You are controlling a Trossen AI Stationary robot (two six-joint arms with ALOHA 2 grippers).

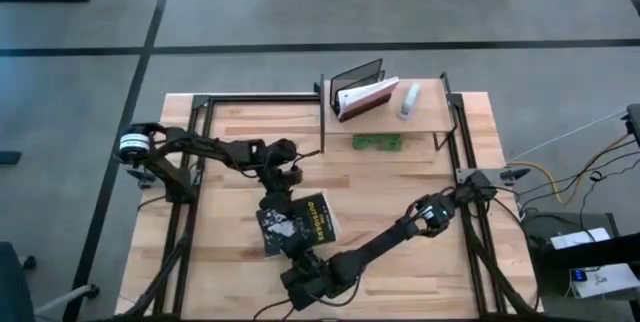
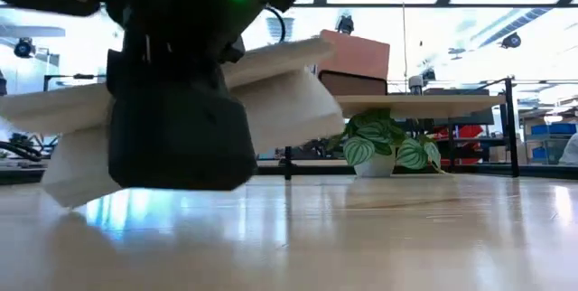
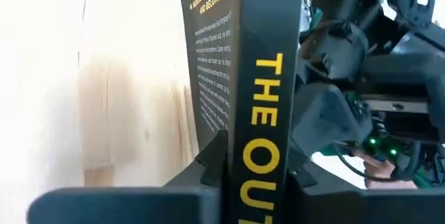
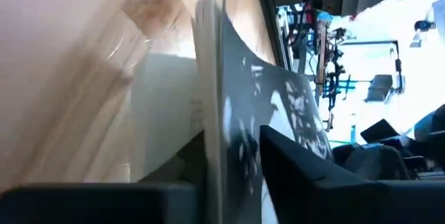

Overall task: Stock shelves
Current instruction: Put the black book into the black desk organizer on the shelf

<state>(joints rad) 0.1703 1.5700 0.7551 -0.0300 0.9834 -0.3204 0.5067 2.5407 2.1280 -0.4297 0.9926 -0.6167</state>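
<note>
- High view: the shelf, a light wood board on thin black legs, stood at the far edge of the table, right of centre. On it were a black wire rack, a reddish book leaning at the rack, and a small white bottle. Green leaves showed just at the shelf's near edge. A black book with a yellow-lettered spine lay near the table's front, well apart from the shelf. The left gripper met the book's far edge; the right gripper met its near edge.
- Low view: a dark gripper body filled the foreground with pale pages spreading from it. Beyond stood the shelf, the reddish book on top and a potted plant beneath.
- Left wrist view: the left fingers clamped narrowly on the book's yellow-lettered spine.
- Right wrist view: the right fingers pinched the book's pages and cover.
</note>
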